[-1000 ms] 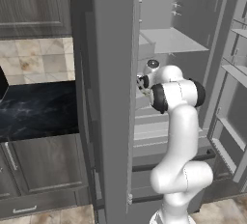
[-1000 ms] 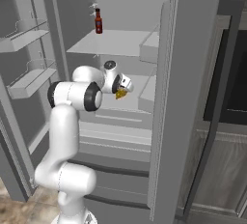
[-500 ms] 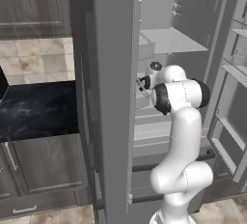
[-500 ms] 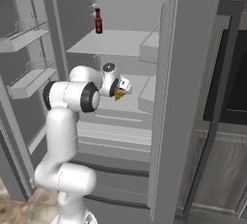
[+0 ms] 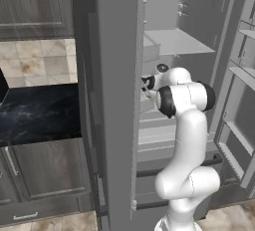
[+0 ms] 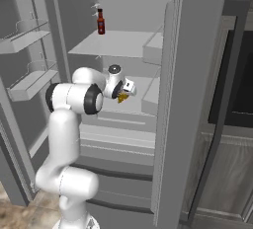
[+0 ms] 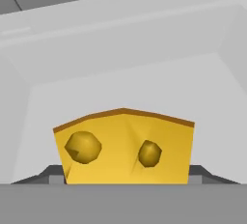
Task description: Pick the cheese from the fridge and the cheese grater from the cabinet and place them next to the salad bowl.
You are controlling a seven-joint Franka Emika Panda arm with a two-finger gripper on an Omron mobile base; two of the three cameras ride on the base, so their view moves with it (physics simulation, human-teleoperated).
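Cheese [image 7: 124, 147], one yellow-orange wedge with two round dimples on its face and a darker rind along its top edge, sits pinched between the jaws of the gripper [image 6: 124, 94]. In the hand view it rises right at the bottom between the two dark finger tips [image 7: 53, 174], one showing at each lower corner of the wedge. In the right base view the same chunk shows as a small yellow spot at the end of the hand, held in the air inside the fridge [image 6: 118, 45], just above the middle shelf and not resting on it.

One fridge stands open, its pale grey interior facing the robot. Inside it I count one dark red bottle [image 6: 101, 21], upright near the back left of the upper shelf [image 6: 113, 43]. Two pale box-like bins show at the right side of the interior, one [image 6: 154, 48] at the level of the upper shelf and one [image 6: 149, 97] at the level of the middle shelf; what lies in them cannot be told. Below the middle shelf run flat drawer fronts.

The left door [image 6: 24, 50] swings wide and carries two shelf racks, one above the other.

In the left base view the gripper [image 5: 147, 83] reaches past the edge of the fridge wall, and beside the fridge lies one dark marbled worktop [image 5: 40, 113] with tiled wall behind it and dark wood-grain cupboards above and below.
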